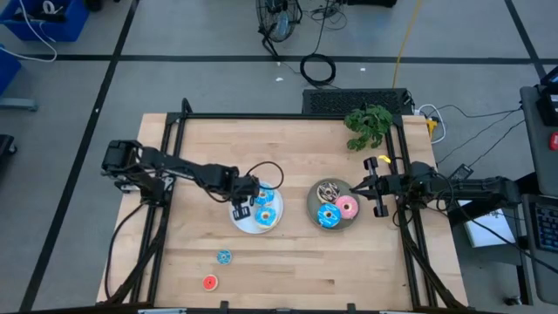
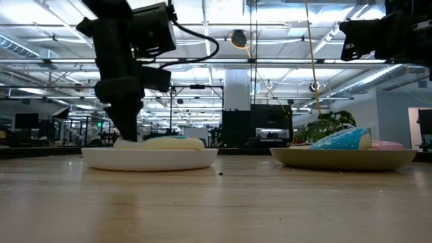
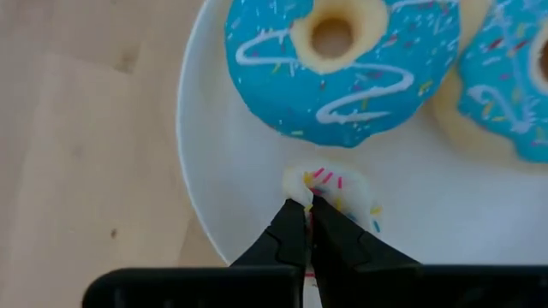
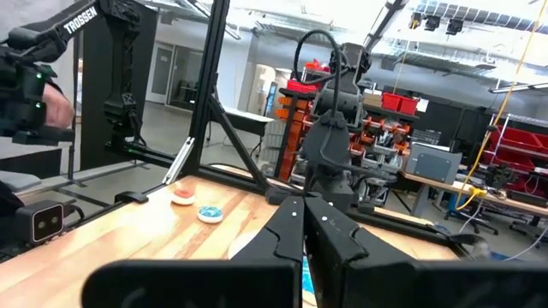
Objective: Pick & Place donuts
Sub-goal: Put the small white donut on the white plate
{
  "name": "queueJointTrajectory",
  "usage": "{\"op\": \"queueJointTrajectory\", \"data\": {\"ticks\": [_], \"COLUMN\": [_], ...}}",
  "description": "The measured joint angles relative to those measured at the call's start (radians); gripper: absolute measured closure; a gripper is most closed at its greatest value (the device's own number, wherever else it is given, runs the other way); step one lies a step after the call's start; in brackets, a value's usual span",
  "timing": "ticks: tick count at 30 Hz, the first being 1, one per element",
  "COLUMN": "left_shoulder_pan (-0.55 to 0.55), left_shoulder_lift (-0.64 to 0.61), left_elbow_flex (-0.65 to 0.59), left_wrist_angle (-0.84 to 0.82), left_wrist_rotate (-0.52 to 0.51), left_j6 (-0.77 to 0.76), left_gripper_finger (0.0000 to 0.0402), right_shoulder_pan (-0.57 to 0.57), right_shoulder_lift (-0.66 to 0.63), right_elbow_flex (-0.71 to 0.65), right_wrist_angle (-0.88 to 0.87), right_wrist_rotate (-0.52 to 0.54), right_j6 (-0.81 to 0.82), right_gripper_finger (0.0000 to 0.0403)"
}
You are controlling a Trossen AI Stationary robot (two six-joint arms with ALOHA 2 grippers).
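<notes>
Landmark: the round white plate (image 1: 255, 225), mid-table.

Left gripper (image 3: 308, 205) is down over that plate's edge nearest the left arm's base, fingers pressed together on a tiny white donut (image 3: 332, 190) w/ pink sprinkles. Only the left wrist view shows that; from overhead the little ring is hidden under the gripper (image 1: 242, 209). Wrist view also shows two blue donuts, each cut off at the picture's edge (image 3: 505, 77), both lying on the plate just beyond the white one. High view gives one clearly (image 1: 267, 213), the other partly under the arm.

Low view: the left gripper (image 2: 125, 135) comes straight down onto the plate (image 2: 150, 158), but the pinch can't be read from there.

Off the plate, toward the table's front edge: a tiny blue donut (image 1: 224, 256) and, further out, a tiny red donut (image 1: 209, 282), near each other, both on bare wood.

Beside the white plate, on the right arm's side, the grey plate (image 1: 313, 208) holds a blue-iced donut (image 1: 328, 216), a pink donut (image 1: 347, 207) and a brown sprinkled donut (image 1: 330, 190).

Right gripper (image 1: 377, 186) hangs by the grey plate's edge nearest the right arm's base, fingers closed on nothing per the right wrist view (image 4: 304, 224).
</notes>
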Motion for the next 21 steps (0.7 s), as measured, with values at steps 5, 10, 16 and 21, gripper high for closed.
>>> {"op": "queueJointTrajectory", "data": {"ticks": [5, 10, 16, 21], "left_shoulder_pan": [0.003, 0.023, 0.027, 0.028], "left_shoulder_lift": [0.000, 0.000, 0.008, 0.030], "left_elbow_flex": [-0.071, -0.087, -0.087, -0.086], "left_wrist_angle": [0.114, 0.118, 0.135, 0.174], "left_wrist_rotate": [0.000, -0.017, -0.025, 0.004], "left_j6": [-0.021, -0.032, -0.021, -0.019], "left_gripper_finger": [0.0393, 0.0384, 0.0382, 0.0378], "right_shoulder_pan": [0.000, 0.000, 0.000, 0.000], "right_shoulder_lift": [0.000, 0.000, 0.000, 0.000], "right_elbow_flex": [0.000, 0.000, 0.000, 0.000], "right_wrist_angle": [0.000, 0.000, 0.000, -0.002], "right_wrist_rotate": [0.000, 0.000, 0.000, 0.000], "right_j6": [0.000, 0.000, -0.003, -0.003], "right_gripper_finger": [0.0403, 0.0403, 0.0403, 0.0403]}}
